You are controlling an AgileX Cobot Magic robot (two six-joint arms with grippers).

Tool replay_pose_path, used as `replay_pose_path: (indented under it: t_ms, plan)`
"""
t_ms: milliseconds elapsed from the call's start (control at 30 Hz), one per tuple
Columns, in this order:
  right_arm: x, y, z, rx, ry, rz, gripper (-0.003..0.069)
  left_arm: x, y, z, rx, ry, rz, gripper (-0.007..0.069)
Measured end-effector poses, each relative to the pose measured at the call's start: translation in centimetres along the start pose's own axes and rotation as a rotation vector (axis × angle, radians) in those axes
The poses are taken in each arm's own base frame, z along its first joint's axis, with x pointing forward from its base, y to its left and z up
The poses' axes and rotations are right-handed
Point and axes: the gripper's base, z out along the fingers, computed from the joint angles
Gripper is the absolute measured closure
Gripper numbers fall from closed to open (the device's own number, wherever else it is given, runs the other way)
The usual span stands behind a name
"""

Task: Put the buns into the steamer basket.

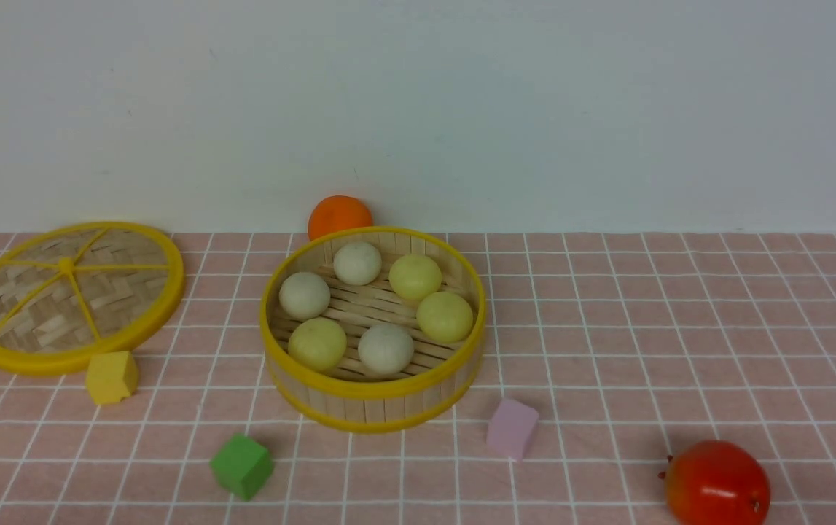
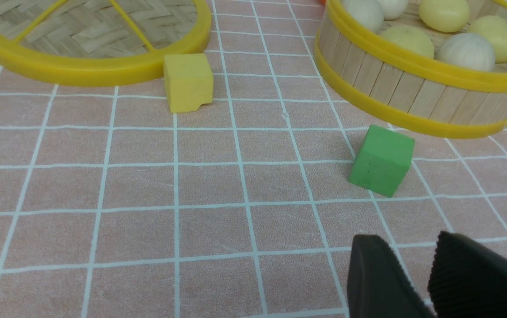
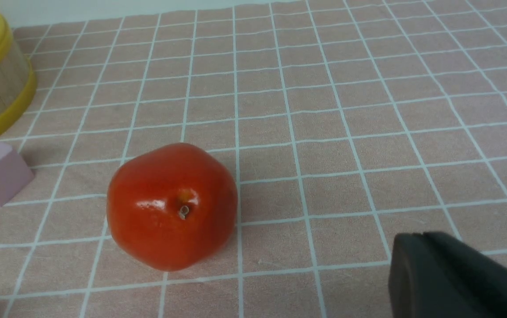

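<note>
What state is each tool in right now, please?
Left tool: open, nothing between its fingers.
Right tool: closed, with nothing visible in its grip.

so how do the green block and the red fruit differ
The green block is a cube with flat faces and corners, while the red fruit is rounded. The green block looks matte, whereas the red fruit is glossy with a bright highlight. The green block is clearly smaller than the red fruit. Both sit on the tiled-pattern surface, outside the steamer basket.
</note>
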Motion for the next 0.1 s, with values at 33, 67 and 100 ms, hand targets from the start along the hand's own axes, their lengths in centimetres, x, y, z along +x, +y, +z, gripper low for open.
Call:
replay_pose_path:
  t_ms: [33,67,100]
  plan:
    - [0.0,0.0,0.0,0.0,0.0,0.0,0.0605,0.0,0.0,0.0,0.0,0.0,0.0,0.0384]
    - [0.0,0.0,0.0,0.0,0.0,0.0,0.0605,0.0,0.0,0.0,0.0,0.0,0.0,0.0384]
    - [0.0,0.0,0.0,0.0,0.0,0.0,0.0603,0.0,0.0,0.0,0.0,0.0,0.0,0.0384]
